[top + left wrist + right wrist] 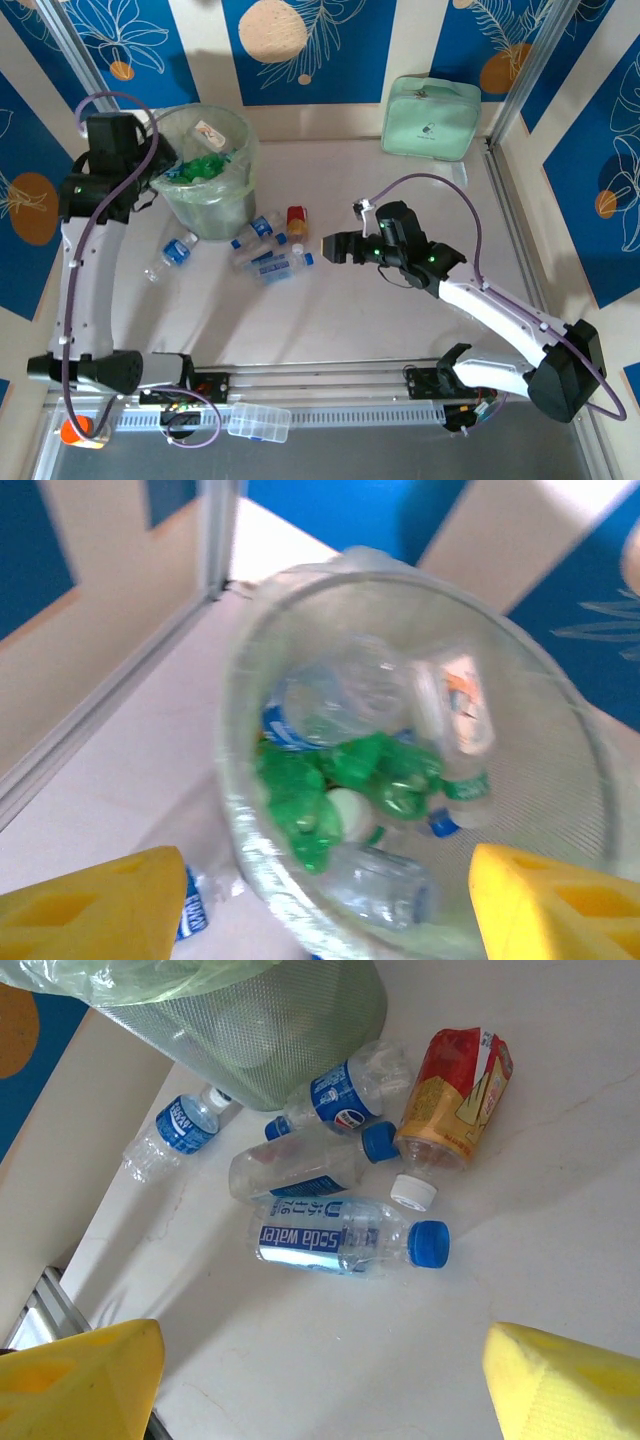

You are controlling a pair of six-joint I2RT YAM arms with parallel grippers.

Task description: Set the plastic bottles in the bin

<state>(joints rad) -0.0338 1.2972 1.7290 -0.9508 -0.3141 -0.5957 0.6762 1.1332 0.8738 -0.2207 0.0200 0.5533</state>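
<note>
Okay, the right gripper (322, 1365) is spread wide with nothing in it, hanging over the table (560, 1220) just short of the loose bottles (265, 250). The left gripper (325, 900) hovers over the bin (585, 800), fingers apart, nothing between them either.

Key relation: four bottles lie on the table between the right gripper and the bin, so the right arm is the nearer one. Closest is the Soda water bottle (345, 1240), flat on its side. From the wrist, its long axis runs roughly along the line from finger to finger, with the blue cap toward the right-hand finger. My guess is the wrist needs a turn so the jaws close across the body rather than end to end.

Two more clear bottles (310, 1165) lie behind it, touching. The orange-brown bottle (455, 1100) sits beside them, white cap toward the gripper. The lone bottle (170, 255) lies apart, beside the bin on the left arm's side.

Inside the bin, the green bottles (340, 785) and some clear ones are piled up and blurred, so I can't count them. The bin's top is cut off in the right wrist view. From overhead, the left fingers are hard to pick out against the arm.
</note>
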